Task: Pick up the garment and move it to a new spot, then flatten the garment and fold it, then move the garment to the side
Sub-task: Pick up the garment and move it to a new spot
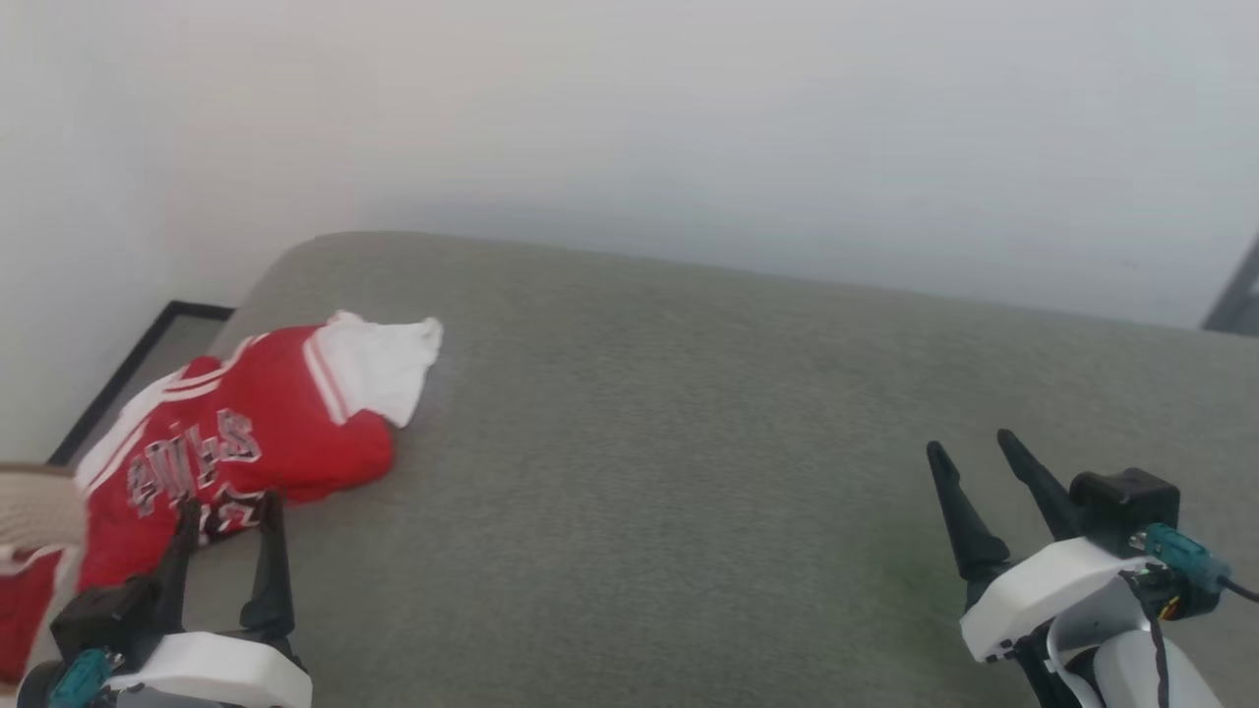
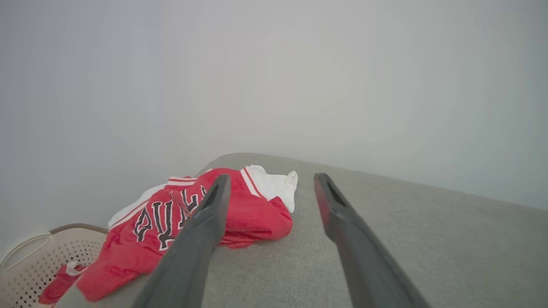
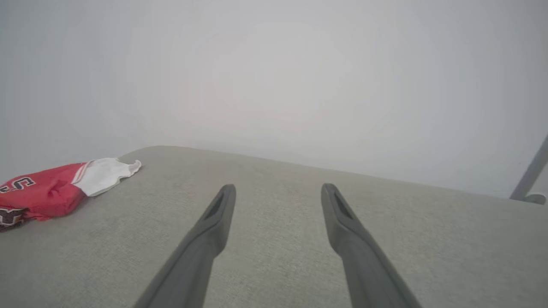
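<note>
The garment is a red jersey with white sleeves and black lettering, lying crumpled at the left end of the grey cushioned surface, its lower part hanging over the left edge. My left gripper is open, its fingertips in the air short of the garment with nothing between them. In the left wrist view the garment lies ahead and left of the left gripper. My right gripper stands open over bare cushion at the lower right, far from the garment. The right gripper holds nothing.
A beige perforated basket sits below the surface's left edge, with another red and white cloth inside it. A pale wall rises behind the surface. A dark frame lies at the far left, a grey metal leg at the far right.
</note>
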### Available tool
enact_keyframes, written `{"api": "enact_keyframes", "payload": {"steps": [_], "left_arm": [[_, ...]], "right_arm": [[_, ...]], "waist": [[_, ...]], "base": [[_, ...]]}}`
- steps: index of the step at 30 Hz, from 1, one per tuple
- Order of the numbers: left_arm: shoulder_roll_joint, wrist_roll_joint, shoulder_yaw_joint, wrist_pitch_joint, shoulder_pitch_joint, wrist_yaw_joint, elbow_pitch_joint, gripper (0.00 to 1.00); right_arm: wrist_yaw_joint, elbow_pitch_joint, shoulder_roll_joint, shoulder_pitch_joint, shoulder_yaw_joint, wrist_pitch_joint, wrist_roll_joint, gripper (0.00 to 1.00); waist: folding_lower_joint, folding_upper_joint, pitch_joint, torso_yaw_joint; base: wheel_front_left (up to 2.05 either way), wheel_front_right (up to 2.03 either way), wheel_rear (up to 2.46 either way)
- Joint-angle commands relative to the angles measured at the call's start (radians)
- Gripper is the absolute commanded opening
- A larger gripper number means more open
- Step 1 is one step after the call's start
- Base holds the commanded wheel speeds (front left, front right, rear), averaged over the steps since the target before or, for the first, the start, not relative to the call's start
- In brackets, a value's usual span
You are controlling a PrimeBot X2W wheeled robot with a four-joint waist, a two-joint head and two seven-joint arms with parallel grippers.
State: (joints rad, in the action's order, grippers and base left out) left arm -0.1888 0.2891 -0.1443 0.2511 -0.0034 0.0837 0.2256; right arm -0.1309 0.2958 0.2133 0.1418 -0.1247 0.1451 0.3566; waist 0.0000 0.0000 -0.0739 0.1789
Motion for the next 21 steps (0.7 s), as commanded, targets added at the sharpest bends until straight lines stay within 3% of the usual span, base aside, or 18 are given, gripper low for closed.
{"api": "enact_keyframes", "payload": {"steps": [1,10,21], "left_arm": [[-0.007,0.005,-0.001,-0.001,0.002,-0.001,0.001,1.00],[-0.026,0.016,-0.008,-0.009,0.021,-0.006,-0.002,1.00],[-0.038,0.031,-0.012,-0.017,0.019,-0.016,-0.009,1.00]], "right_arm": [[0.000,0.008,-0.005,0.005,-0.009,0.008,0.001,1.00],[0.000,0.032,-0.013,0.014,-0.046,0.023,0.012,1.00],[0.000,0.056,-0.019,0.021,-0.054,0.034,0.021,1.00]], "waist": [[0.0000,0.0000,-0.015,0.051],[0.0000,0.0000,-0.034,0.140],[0.0000,0.0000,-0.037,0.183]], "base": [[0.00,0.00,0.00],[0.00,0.00,0.00],[0.00,0.00,0.00]]}}
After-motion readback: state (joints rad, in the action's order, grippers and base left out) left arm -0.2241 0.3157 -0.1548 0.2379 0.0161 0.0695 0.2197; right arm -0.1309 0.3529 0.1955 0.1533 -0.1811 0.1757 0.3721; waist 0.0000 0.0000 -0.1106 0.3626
